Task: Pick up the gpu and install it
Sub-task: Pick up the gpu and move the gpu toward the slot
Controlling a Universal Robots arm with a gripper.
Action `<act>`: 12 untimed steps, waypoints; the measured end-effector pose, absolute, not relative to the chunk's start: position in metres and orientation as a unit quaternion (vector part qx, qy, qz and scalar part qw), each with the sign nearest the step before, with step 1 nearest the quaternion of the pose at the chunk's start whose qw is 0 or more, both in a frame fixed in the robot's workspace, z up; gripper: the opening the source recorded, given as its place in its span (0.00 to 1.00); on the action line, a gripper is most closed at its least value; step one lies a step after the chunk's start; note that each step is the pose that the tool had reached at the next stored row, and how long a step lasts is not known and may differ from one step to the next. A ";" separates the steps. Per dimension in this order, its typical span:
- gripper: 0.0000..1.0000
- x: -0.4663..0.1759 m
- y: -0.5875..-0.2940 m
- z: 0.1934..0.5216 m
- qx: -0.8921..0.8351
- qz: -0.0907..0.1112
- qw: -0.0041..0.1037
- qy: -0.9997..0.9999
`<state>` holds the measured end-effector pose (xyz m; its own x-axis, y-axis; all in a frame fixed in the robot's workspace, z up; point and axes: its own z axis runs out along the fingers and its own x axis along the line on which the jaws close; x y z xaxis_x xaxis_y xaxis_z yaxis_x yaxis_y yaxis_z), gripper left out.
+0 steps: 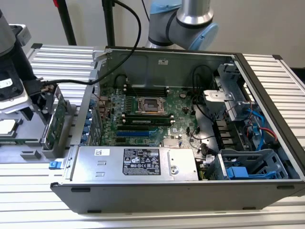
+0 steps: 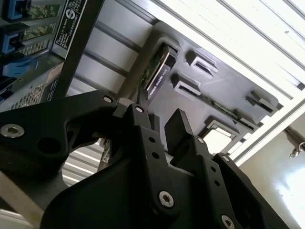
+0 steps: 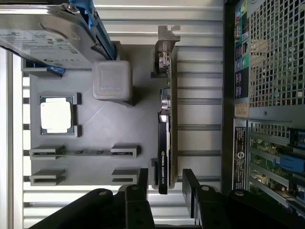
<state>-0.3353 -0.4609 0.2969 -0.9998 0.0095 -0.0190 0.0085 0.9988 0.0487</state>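
Pincer [image 3: 166, 172] spread astride the end of the gpu [image 3: 163, 148], which stands on edge in the grey parts tray [image 3: 95, 124]; closing off-centre could tilt the card or jam it in the tray's slot.

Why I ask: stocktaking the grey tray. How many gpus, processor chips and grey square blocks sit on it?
gpu: 1
processor chip: 1
grey square block: 1
Total: 3

Probably a robotics lab: an opened computer case [image 1: 157, 195] lies on a slotted aluminium bench [image 1: 62, 57], a grey parts fixture [image 3: 109, 119] beside it and a robot arm [image 1: 190, 19] at the far side.
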 end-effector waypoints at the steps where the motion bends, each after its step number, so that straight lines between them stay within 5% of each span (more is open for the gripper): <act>1: 1.00 -0.335 -0.460 0.297 0.005 0.024 0.010 1.000; 12: 1.00 -0.335 -0.455 0.296 0.006 0.024 0.010 1.000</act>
